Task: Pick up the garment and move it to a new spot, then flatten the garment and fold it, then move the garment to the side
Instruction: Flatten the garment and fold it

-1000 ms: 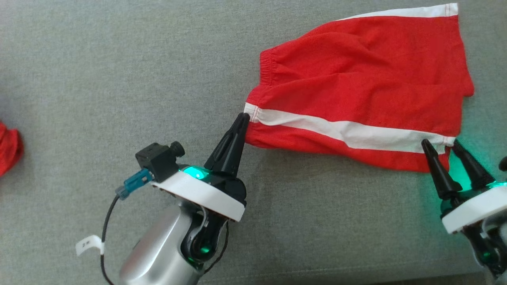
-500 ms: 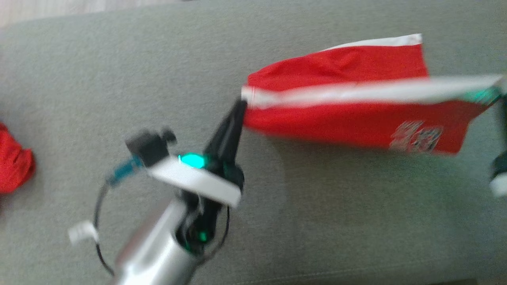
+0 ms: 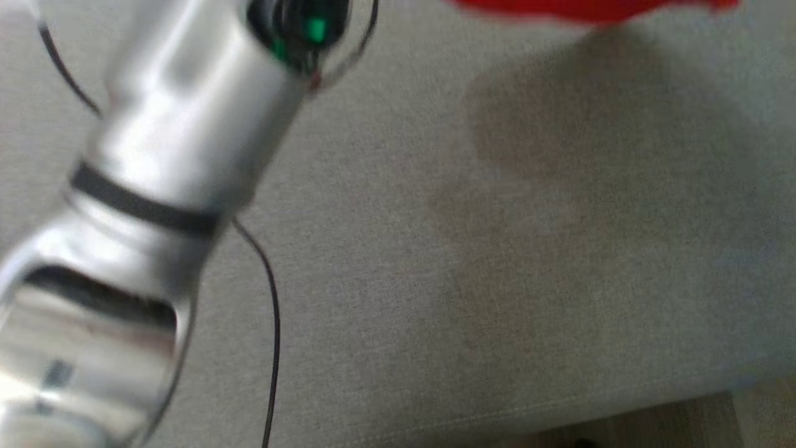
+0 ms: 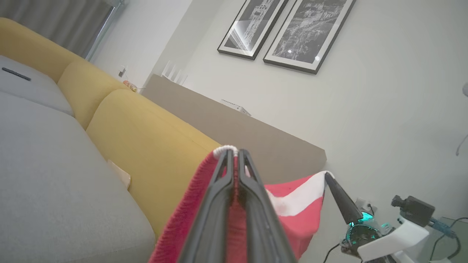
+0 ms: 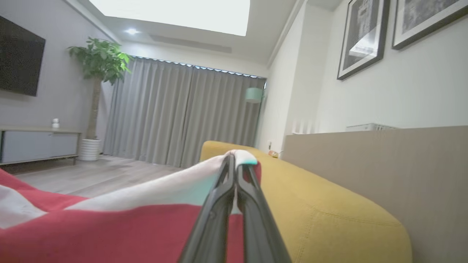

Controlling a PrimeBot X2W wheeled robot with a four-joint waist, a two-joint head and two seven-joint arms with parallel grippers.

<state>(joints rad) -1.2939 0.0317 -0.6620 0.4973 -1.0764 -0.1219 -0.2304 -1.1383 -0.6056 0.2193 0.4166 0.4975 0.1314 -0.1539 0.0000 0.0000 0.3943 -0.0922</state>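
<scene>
Blurred silver forearm (image 3: pixel 180 118) crosses left side, green light (image 3: pixel 316 28) near top. Thin black cable (image 3: pixel 273 323) over grey cushion (image 3: pixel 435 311). Red garment (image 3: pixel 584 7) at top edge, shadow (image 3: pixel 559 124) beneath. Wood floor (image 3: pixel 653 423) bottom right.

Yellow sofa (image 5: pixel 329 219), grey curtains (image 5: pixel 175 117) (potted plant (image 5: pixel 98 62) beside)

The red garment (image 5: pixel 109 233), crossed by a broad white stripe, is held lifted by two white-edged corners and is stretched between them above the grey sofa seat (image 3: pixel 497 280).
</scene>
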